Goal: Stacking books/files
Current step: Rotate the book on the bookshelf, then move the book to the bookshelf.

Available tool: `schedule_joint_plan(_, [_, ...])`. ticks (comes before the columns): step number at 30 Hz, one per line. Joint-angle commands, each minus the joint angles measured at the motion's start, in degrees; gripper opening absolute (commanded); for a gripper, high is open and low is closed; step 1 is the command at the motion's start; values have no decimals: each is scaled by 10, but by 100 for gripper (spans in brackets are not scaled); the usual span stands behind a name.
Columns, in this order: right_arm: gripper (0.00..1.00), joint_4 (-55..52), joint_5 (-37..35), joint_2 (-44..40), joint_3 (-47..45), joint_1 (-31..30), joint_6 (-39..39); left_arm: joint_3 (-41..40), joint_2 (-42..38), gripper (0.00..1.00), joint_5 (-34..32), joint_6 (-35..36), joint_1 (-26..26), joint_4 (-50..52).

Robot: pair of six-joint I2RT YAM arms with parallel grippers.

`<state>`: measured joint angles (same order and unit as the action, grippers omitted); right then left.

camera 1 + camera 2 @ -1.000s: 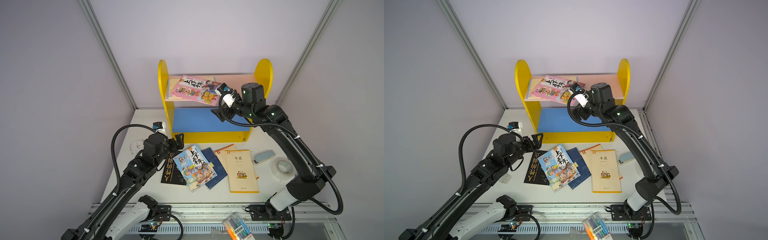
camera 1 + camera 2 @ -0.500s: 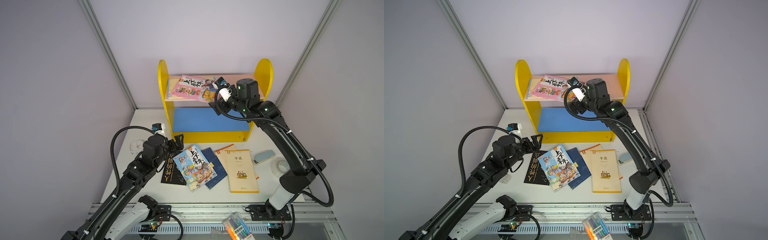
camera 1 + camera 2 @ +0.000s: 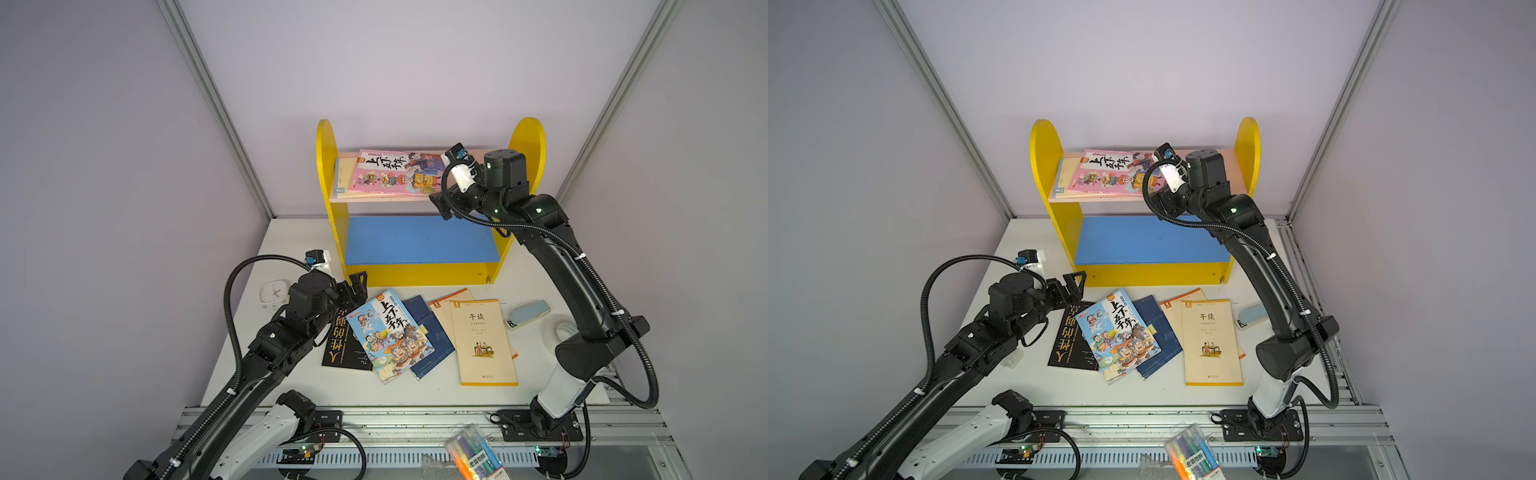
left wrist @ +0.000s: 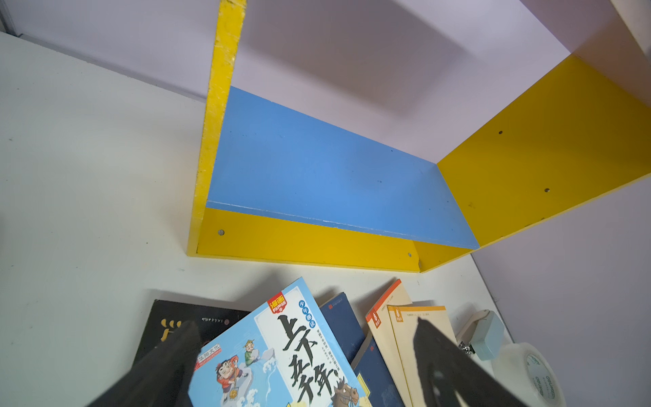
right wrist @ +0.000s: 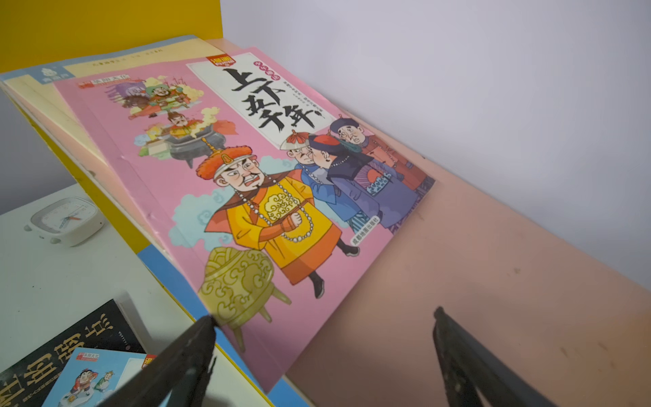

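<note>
The right hand (image 3: 439, 205), wide and empty, hovers by the pink book (image 3: 395, 172) on the top shelf (image 5: 493, 282); best nudge it square over the cream books (image 3: 343, 178) beneath. The left hand (image 3: 356, 286), wide too, hangs above the black book (image 3: 345, 345) on the counter (image 3: 415, 390).

Lilac walls (image 3: 415, 62) enclose a white table (image 3: 415, 392), yellow shelf (image 3: 415, 275).

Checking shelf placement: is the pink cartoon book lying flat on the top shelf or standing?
Flat, cover up: the pink cartoon book lies askew atop cream books.
</note>
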<state>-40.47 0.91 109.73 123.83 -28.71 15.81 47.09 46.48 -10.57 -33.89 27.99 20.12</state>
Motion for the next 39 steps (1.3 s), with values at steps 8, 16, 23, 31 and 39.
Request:
schedule_joint_plan(8, [98,-51,44,-2,16,44,-103,-8,-7,97,-4,-1,-1,-8])
schedule_joint_plan(16, [98,-46,97,-29,22,46,-176,-17,-11,97,-1,-1,-1,-14])
schedule_joint_plan(23, [98,-68,100,1,58,46,-151,-30,-29,97,2,-5,-1,-13])
schedule_joint_plan(31, [98,-81,88,28,65,46,-115,-39,-42,97,-4,-11,-2,-14])
schedule_joint_plan(39, [98,-84,54,49,80,46,-118,-38,-37,97,-3,-11,-3,-17])
